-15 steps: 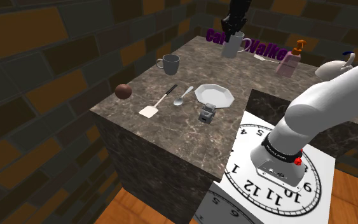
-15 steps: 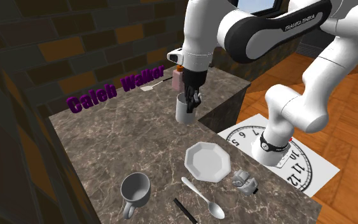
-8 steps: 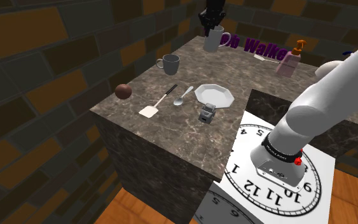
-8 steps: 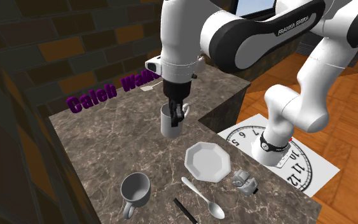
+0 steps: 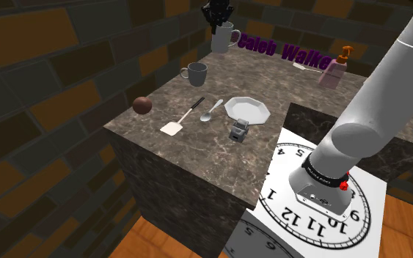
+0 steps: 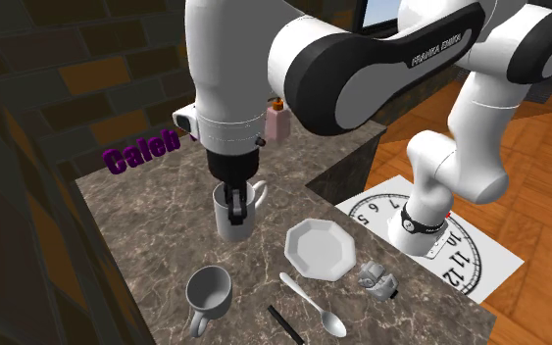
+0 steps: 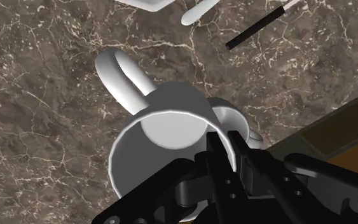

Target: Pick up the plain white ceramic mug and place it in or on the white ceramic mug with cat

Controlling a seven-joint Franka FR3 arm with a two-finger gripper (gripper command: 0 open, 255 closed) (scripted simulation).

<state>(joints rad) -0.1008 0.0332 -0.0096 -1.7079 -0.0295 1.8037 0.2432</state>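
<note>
The gripper [image 6: 235, 203] pinches the rim of the plain white mug [image 6: 232, 225], holding it upright in the air. In the second exterior view the second mug [image 6: 208, 292] stands at seven o'clock from the gripper, lower down, mouth up.

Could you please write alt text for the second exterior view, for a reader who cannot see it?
A white robot arm's black hand grips a white mug by its rim above a dark marbled counter. Nearer the camera are a grey mug, a white plate and a spoon.

plate [image 5: 247, 109], spoon [image 5: 211, 111], spatula [image 5: 172, 127], brown ball [image 5: 142, 105]
</note>
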